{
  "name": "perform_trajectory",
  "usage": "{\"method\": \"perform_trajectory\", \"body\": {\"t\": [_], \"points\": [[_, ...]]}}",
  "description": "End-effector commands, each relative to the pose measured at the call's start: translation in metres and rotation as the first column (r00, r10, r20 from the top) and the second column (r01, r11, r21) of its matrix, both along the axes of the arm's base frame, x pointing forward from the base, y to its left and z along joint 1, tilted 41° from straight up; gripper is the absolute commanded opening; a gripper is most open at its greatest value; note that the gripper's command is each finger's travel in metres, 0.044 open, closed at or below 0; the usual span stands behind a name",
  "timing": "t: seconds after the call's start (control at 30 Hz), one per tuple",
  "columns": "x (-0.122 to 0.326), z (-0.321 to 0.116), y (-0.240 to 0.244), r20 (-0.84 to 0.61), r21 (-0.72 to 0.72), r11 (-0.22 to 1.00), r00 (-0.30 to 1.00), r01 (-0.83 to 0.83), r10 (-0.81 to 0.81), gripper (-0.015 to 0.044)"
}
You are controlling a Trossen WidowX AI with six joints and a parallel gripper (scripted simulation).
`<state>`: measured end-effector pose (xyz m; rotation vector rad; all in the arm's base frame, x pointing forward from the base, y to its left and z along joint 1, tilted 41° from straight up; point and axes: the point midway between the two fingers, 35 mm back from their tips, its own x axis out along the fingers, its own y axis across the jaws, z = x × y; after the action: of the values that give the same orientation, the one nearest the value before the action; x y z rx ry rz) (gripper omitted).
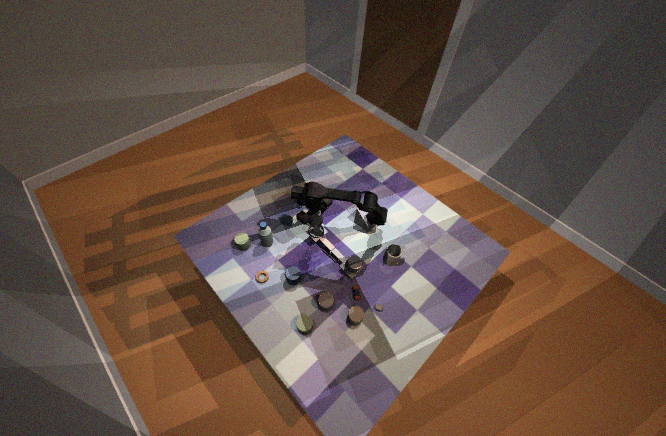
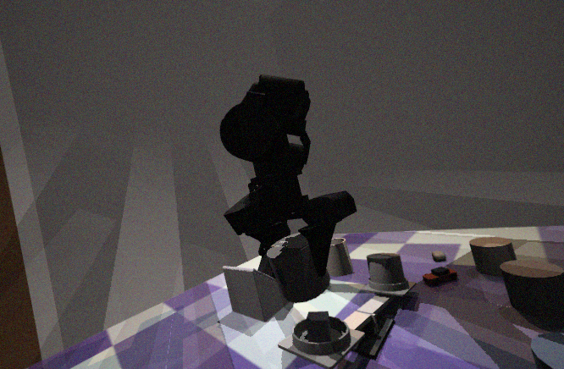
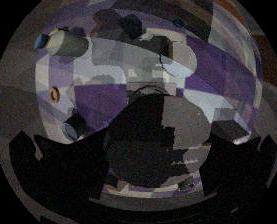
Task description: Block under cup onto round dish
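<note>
My gripper point(image 1: 310, 220) point(image 2: 295, 270) point(image 3: 155, 128) is shut on one grey cup point(image 2: 291, 280) point(image 3: 186, 122), which hangs slightly tilted above the balance's near end. The block point(image 2: 318, 326) is uncovered, inside the raised ring on the balance point(image 1: 330, 248) point(image 2: 357, 320). The other cup point(image 1: 353, 263) point(image 2: 384, 268) stands upright on the far end. A pale round disc point(image 3: 181, 62), seemingly the dish, lies beyond the held cup in the wrist view. I cannot make it out clearly in the top and exterior views.
A grey box point(image 1: 366, 221) point(image 2: 252, 293) point(image 3: 230, 125) stands beside the arm. A bottle point(image 1: 265, 236) point(image 3: 66, 43), an orange ring point(image 1: 256, 277) and a blue cylinder point(image 1: 292, 275) point(image 3: 73, 128) are nearby. A grey container point(image 1: 393, 255), a red car point(image 1: 356, 292) point(image 2: 439, 276) and several cylinders stand farther off.
</note>
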<state>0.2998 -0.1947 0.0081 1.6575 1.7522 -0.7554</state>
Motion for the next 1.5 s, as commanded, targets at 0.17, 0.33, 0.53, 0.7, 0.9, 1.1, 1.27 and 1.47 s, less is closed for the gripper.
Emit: {"method": "perform_trajectory", "body": {"t": [0.17,0.33,0.53,0.7,0.9,1.1,1.27,1.47], "points": [[0.0,0.0,-0.001,0.002,-0.002,1.0,1.0,0.004,-0.004,0.0],[0.0,0.0,-0.001,0.002,-0.002,1.0,1.0,0.004,-0.004,0.0],[0.0,0.0,-0.001,0.002,-0.002,1.0,1.0,0.004,-0.004,0.0],[0.0,0.0,-0.001,0.002,-0.002,1.0,1.0,0.004,-0.004,0.0],[0.0,0.0,-0.001,0.002,-0.002,1.0,1.0,0.004,-0.004,0.0],[0.0,0.0,-0.001,0.002,-0.002,1.0,1.0,0.004,-0.004,0.0],[0.0,0.0,-0.001,0.002,-0.002,1.0,1.0,0.004,-0.004,0.0],[-0.02,-0.023,-0.017,0.003,-0.011,1.0,1.0,0.005,-0.005,0.0]]}}
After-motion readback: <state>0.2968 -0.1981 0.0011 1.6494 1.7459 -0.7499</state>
